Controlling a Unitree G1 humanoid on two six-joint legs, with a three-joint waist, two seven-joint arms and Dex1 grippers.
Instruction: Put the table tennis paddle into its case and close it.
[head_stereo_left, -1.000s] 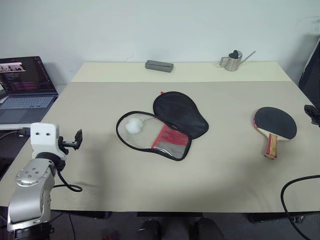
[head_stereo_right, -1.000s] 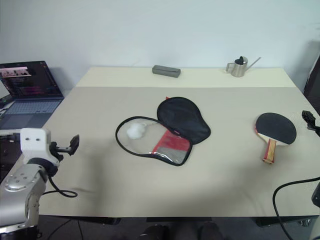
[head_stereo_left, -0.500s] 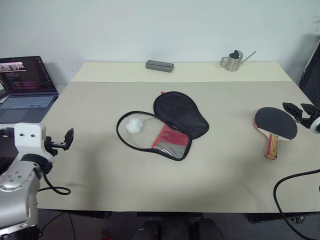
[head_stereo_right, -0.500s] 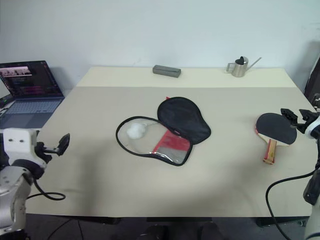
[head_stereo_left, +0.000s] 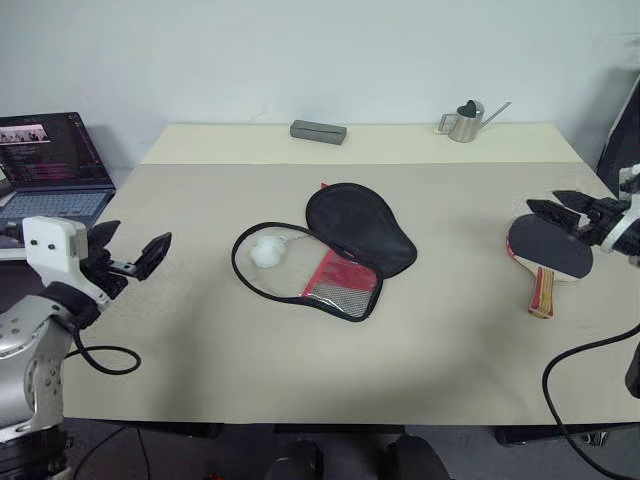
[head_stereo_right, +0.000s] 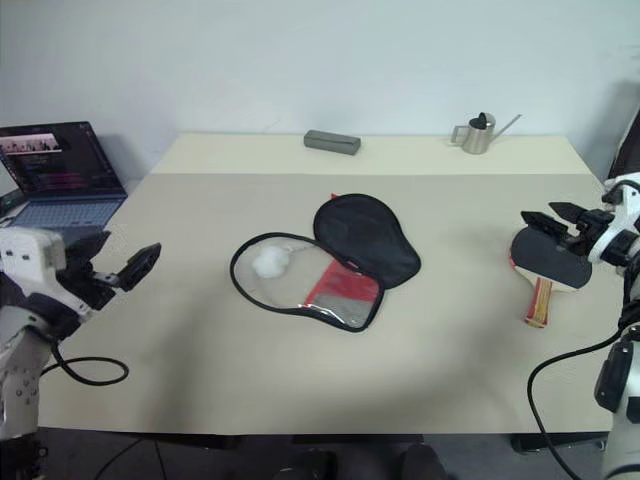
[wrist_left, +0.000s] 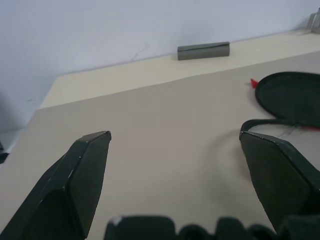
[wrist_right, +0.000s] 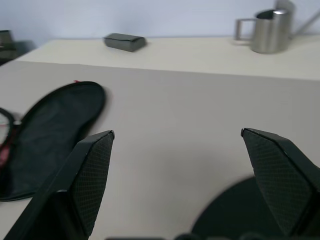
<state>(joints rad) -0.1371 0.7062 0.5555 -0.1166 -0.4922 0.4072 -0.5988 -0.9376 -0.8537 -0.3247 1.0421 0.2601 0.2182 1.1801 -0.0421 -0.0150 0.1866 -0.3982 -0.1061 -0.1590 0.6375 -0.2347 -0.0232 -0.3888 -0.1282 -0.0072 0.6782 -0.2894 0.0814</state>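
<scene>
Centrally on the beige table (head_stereo_left: 300, 380) lay the paddle-shaped black fabric case (head_stereo_left: 330, 250), unzipped and spread open, its black flap folded back and a red panel with a mesh pocket showing beside a white fluffy pom-pom (head_stereo_left: 265, 252). Well apart from it, near the table's right edge, rested the round black rubber-faced table tennis paddle (head_stereo_left: 548, 252), its striped red-and-tan wooden handle pointing toward the front edge. The right gripper (head_stereo_left: 572, 209) hovered just over the far edge of the paddle's face, its two black fingers spread wide and holding nothing. The left gripper (head_stereo_left: 130, 250) hung above the table's left side, fingers likewise wide apart and empty. Along the back stood a small grey rectangular block (head_stereo_left: 318, 131) and a silver metal watering can (head_stereo_left: 465, 121). An open laptop (head_stereo_left: 45, 170) sat off the table's left.
</scene>
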